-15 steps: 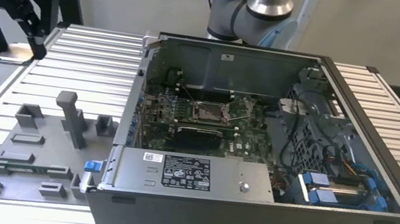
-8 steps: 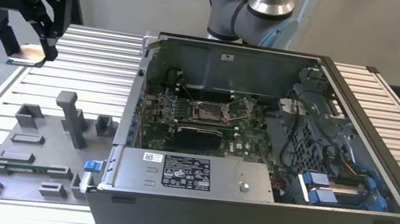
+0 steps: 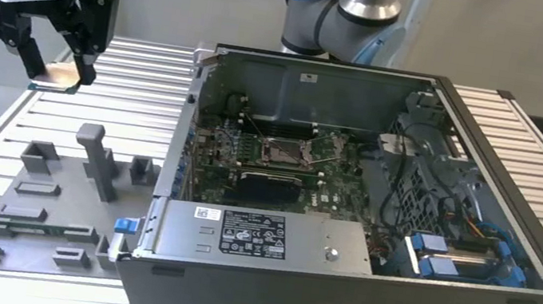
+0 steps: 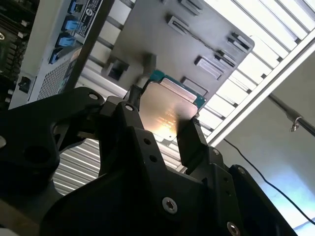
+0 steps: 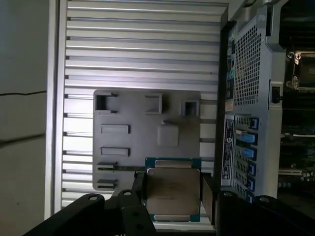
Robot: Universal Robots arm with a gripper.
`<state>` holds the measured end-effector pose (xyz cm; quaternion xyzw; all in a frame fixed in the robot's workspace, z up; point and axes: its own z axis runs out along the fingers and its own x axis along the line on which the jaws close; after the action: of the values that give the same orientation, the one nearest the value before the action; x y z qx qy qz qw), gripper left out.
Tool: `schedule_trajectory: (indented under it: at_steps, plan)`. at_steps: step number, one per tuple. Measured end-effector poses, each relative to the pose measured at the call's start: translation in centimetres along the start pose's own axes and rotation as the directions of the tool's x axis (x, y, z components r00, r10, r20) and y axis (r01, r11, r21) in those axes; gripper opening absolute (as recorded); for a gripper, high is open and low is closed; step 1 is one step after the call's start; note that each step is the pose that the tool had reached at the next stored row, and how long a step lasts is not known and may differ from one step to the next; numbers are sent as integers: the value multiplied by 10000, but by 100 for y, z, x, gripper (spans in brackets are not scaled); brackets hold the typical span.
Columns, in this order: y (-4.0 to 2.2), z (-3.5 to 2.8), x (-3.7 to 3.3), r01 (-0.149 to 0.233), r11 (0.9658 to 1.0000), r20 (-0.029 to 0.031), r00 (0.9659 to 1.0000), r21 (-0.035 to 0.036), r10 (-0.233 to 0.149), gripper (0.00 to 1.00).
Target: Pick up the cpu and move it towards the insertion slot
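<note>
My gripper (image 3: pixel 59 74) hangs high over the slatted table at the exterior view's left, shut on the cpu (image 3: pixel 60 77). Both wrist views show the cpu (image 4: pixel 170 105) (image 5: pixel 172 189) as a thin square chip with a pale metallic face and a teal rim, pinched at two opposite edges by the black fingers (image 5: pixel 139 188). It is lifted clear of the grey plastic fixture plate (image 5: pixel 142 118) below. The insertion slot (image 3: pixel 283 151), a shiny metal frame on the motherboard, lies inside the open computer case, well toward the exterior view's right of the gripper. Its frame also shows in the first wrist view (image 5: pixel 301 74).
The open dark computer case (image 3: pixel 336 299) fills the middle and right of the table, its near wall standing between the gripper and the motherboard. The fixture plate (image 3: pixel 43 239) carries upright grey blocks, one a tall post (image 3: pixel 98 158). The arm's base (image 3: pixel 341 9) stands behind the case.
</note>
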<state>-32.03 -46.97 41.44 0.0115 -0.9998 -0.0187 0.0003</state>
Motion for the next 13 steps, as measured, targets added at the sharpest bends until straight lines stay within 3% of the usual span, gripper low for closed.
schedule_trajectory:
  at_steps: [13]
  plan:
    - [-4, 0, -184, 0, 10000, 1, 10000, 1, 0, 0]
